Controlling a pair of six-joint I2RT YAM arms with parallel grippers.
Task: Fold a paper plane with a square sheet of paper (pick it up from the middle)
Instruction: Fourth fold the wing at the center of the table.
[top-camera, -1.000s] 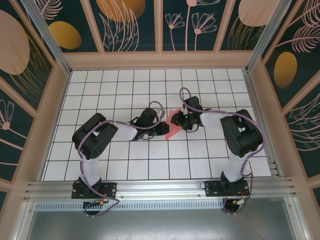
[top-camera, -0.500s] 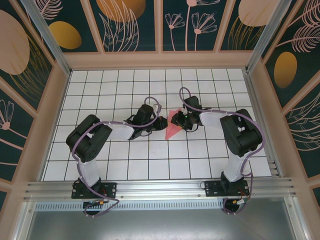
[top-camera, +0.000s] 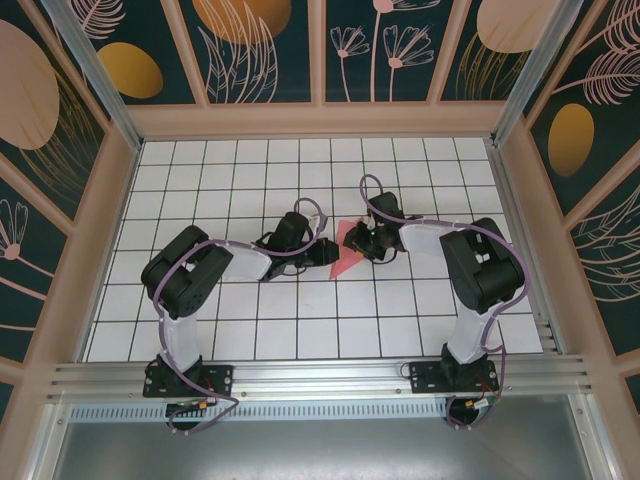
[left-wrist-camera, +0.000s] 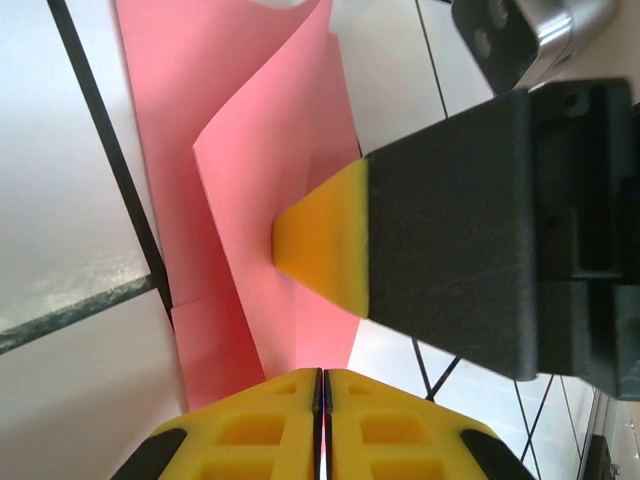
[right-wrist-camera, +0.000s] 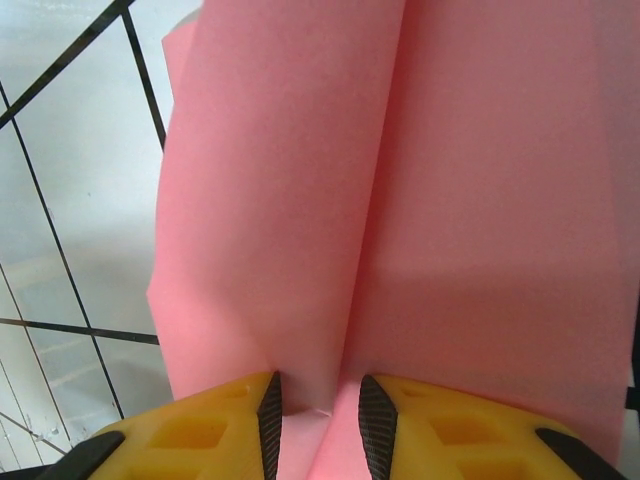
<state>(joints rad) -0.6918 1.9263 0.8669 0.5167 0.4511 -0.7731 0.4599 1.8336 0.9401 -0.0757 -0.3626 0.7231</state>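
Observation:
The square sheet of paper (top-camera: 348, 256) is a pink, partly folded piece lying mid-table between both grippers. In the left wrist view the paper (left-wrist-camera: 262, 170) stands up in a loose fold, and one yellow fingertip (left-wrist-camera: 318, 245) of the right gripper presses on it. My left gripper (left-wrist-camera: 322, 374) is shut, its tips at the paper's near edge; whether paper is pinched between them I cannot tell. My right gripper (right-wrist-camera: 315, 388) is open, straddling a raised ridge of the paper (right-wrist-camera: 420, 200), which sits between its pads. From above, the left gripper (top-camera: 326, 254) and right gripper (top-camera: 361, 243) meet over the sheet.
The white gridded floor (top-camera: 300, 330) spreads all round the paper. Wooden walls with patterned panels (top-camera: 320, 118) enclose the back and sides. A metal rail (top-camera: 320, 375) carrying both arm bases runs along the near edge.
My left gripper has barely moved, still up against the paper. The right gripper's jaws have narrowed around the paper's ridge.

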